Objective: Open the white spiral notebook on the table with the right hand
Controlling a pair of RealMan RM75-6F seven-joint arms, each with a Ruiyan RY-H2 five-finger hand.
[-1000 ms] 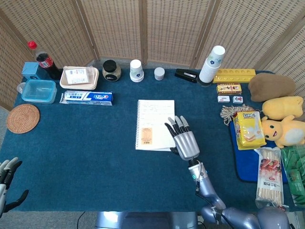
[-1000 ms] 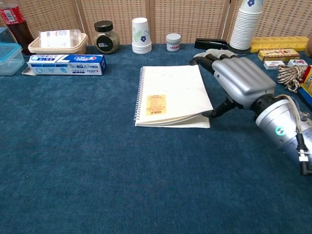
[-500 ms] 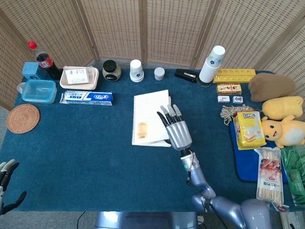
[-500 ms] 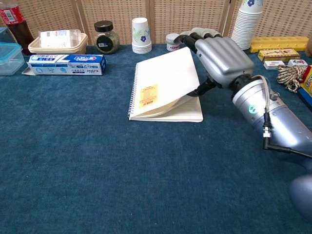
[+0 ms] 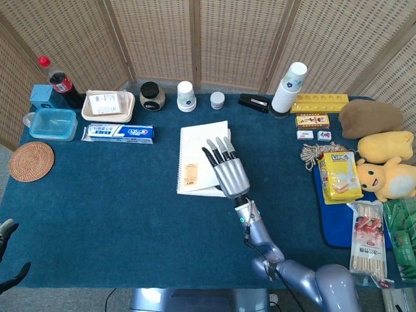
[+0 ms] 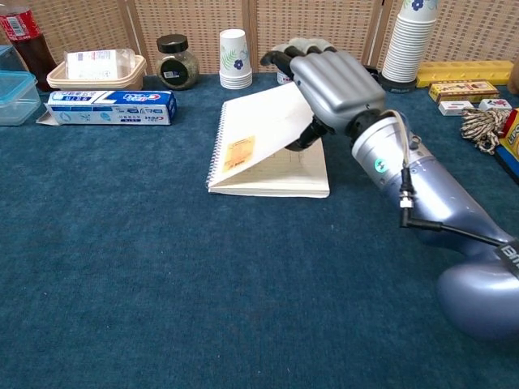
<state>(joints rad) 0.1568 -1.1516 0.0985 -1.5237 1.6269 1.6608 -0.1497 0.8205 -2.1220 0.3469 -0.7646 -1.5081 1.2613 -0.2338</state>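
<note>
blue table | chest view: right hand grips notebook cover, raised | left hand unclear

My far edge: cola bottle, jar, paper cup, stapler, cup stack | my left: toothpaste box, blue container, woven coaster | my right: plush toys, rope coil

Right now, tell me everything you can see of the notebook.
The notebook is white, with a wire spiral along its left edge and an orange label on the cover. It lies on the blue tablecloth. Its cover is lifted at the right edge, tilted up, the right hand holding it by that edge. Pages beneath lie flat.
</note>
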